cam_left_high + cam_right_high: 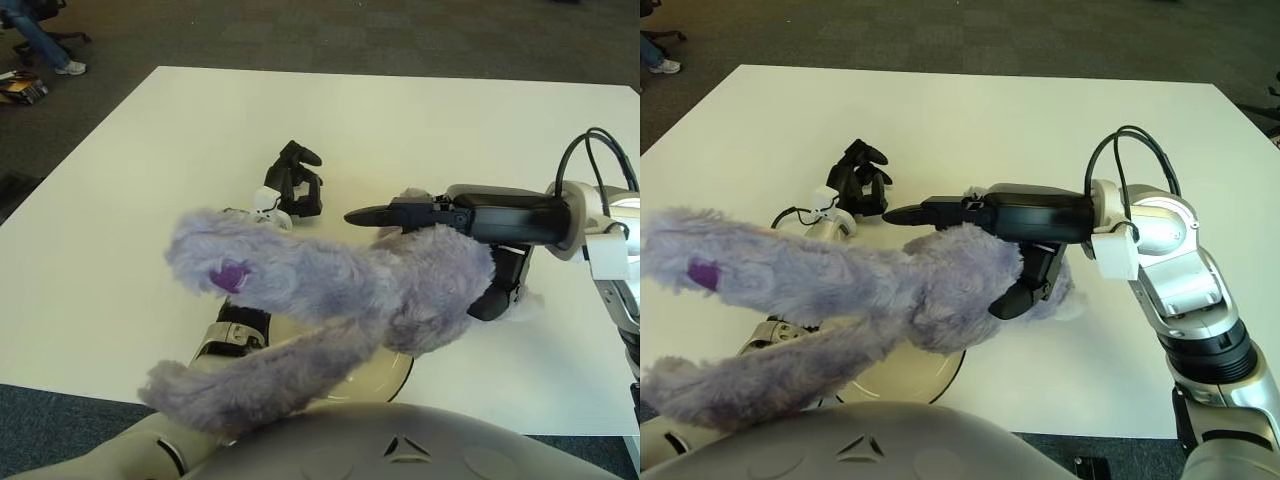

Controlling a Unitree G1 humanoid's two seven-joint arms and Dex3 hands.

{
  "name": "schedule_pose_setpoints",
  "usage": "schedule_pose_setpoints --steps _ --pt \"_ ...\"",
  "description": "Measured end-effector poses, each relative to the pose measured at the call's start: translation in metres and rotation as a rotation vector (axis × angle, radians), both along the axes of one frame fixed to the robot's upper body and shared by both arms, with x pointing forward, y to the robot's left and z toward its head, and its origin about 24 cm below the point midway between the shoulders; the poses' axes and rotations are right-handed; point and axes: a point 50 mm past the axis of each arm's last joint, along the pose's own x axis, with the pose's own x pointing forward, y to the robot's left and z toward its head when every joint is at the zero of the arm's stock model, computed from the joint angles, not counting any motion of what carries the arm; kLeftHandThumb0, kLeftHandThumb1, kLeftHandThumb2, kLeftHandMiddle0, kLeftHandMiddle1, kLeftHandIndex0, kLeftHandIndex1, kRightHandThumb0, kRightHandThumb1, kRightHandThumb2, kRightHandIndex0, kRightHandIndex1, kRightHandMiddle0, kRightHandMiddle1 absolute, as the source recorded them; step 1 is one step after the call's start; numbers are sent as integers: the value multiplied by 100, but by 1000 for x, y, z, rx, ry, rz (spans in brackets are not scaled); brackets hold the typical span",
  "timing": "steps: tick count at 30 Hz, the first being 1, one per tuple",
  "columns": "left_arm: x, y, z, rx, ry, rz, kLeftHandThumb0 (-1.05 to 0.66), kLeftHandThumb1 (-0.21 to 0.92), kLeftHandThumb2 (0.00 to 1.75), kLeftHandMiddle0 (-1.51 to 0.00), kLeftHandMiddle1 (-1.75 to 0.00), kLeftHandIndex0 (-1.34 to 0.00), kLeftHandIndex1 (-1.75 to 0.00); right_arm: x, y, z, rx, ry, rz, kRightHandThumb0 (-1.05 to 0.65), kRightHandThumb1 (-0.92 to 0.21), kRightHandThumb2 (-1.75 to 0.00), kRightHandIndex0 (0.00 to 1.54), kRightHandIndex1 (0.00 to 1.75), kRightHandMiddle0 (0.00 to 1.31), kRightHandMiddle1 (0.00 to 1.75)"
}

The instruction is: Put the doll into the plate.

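A fluffy purple doll with long limbs hangs in the air close to my head camera, held by my right hand, whose black fingers are curled around its body; it also shows in the right eye view. The doll hovers over a white plate at the table's near edge, which it mostly hides; the plate's rim shows in the right eye view. My left hand shows beyond the doll on the table, left of centre, holding nothing.
The white table stretches back to a dark carpet. A person's legs and a chair stand far back left. My left forearm lies beneath the doll next to the plate.
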Motion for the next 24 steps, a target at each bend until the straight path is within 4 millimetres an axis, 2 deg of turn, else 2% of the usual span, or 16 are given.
schedule_pose_setpoints --steps 24 --pt "-1 -3 0 8 -9 6 -1 33 131 -49 -175 -48 -175 0 -1 -1 0 4 0 -92 -92 -103 37 168 0 7"
